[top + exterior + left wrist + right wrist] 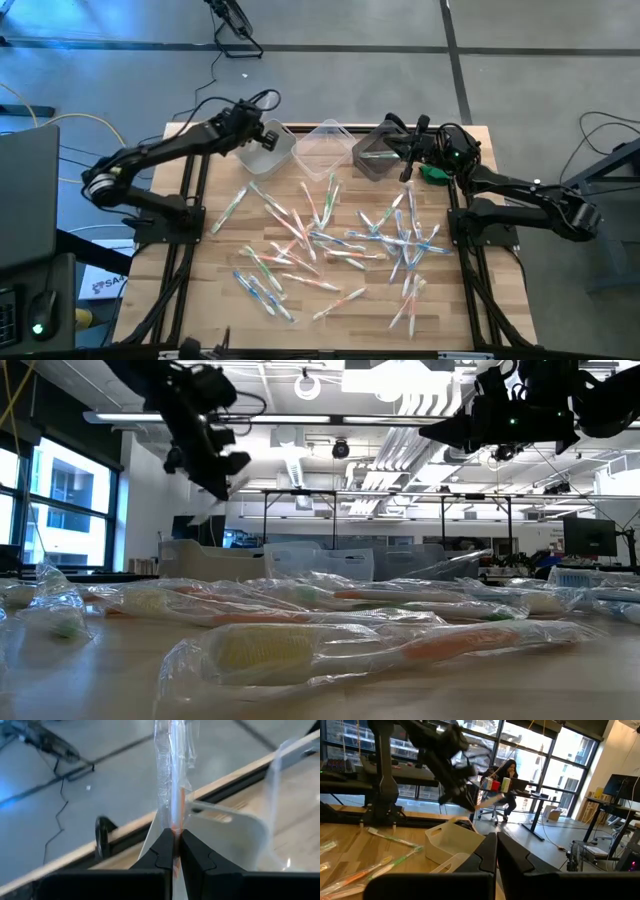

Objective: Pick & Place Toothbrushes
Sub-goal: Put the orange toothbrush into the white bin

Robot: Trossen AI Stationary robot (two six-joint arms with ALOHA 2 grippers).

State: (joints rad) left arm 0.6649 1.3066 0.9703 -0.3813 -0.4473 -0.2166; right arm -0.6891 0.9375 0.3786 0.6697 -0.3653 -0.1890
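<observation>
Closest to the front edge of the wooden surface (pixel 500 320) you've got the big mess of toothbrushes (pixel 330 245), all in clear wrappers, scattered across the middle and front of it, some crossing or lying on top of each other. Orange, blue and green handles mixed in. From the low view it's basically a wall of crinkly plastic with an orange-handled one right up front.

Further back, along the far edge, three bins sit in a row: a white bin (pixel 262 150) on the left, a clear bin (pixel 325 148) in the middle, and a dark bin (pixel 375 155) on the right. Just beside the dark bin there's a small green thing (pixel 434 173).

The left gripper (pixel 268 137) is up over the white bin, pinching one wrapped toothbrush (pixel 175 775) with an orange handle between its fingers (pixel 160 852); the wrist view shows the fingers pressed tight on it, the brush sticking straight out past them, white bin underneath.

The right gripper (pixel 408 165) sits by the dark bin, near its right side, fingers pressed together with nothing between them.

Way off in the room behind, a person (pixel 507 782) is sitting at a desk.
</observation>
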